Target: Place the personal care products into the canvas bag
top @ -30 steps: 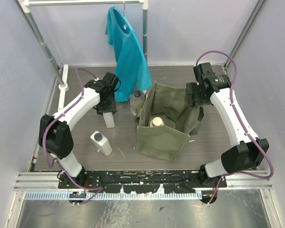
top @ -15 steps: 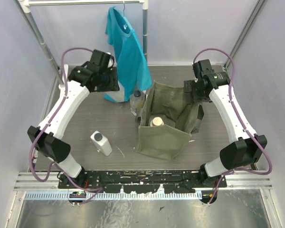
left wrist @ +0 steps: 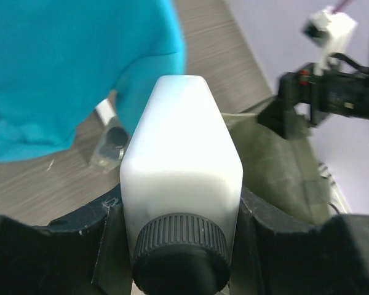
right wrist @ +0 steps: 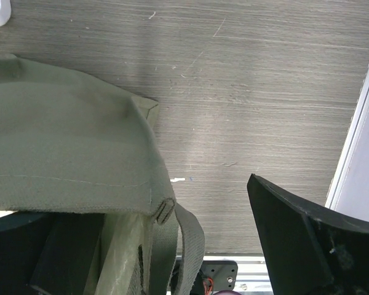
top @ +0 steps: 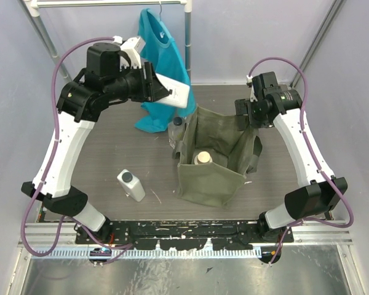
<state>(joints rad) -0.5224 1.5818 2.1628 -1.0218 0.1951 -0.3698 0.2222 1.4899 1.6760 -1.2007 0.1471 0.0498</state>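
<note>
a: from the top, where's the left gripper?
b: up high over the far left of the table, clamped on a white rectangular bottle. the bottle pokes out toward the canvas bag, in front of the hanging teal t-shirt.
a: and the bag?
b: it stands mouth up at mid table, with the beige-capped bottle inside it. the clear bottle stands upright outside, just beside its far left corner. a second white bottle with a grey cap stands on the table, well apart to the bag's left.
a: right gripper?
b: at the bag's far right rim. from up here i cannot tell how its fingers stand.
a: left wrist camera?
b: the white rectangular bottle fills the middle, its ribbed dark cap nearest the lens, with a finger pressed on each side. beyond it are the teal t-shirt, the clear bottle on the table, and the green canvas bag at right.
a: right wrist camera?
b: the right gripper is spread wide, gripping nothing. a corner of the canvas bag and a strap lie against the left finger. the right finger is apart from the fabric, with bare table between.
</note>
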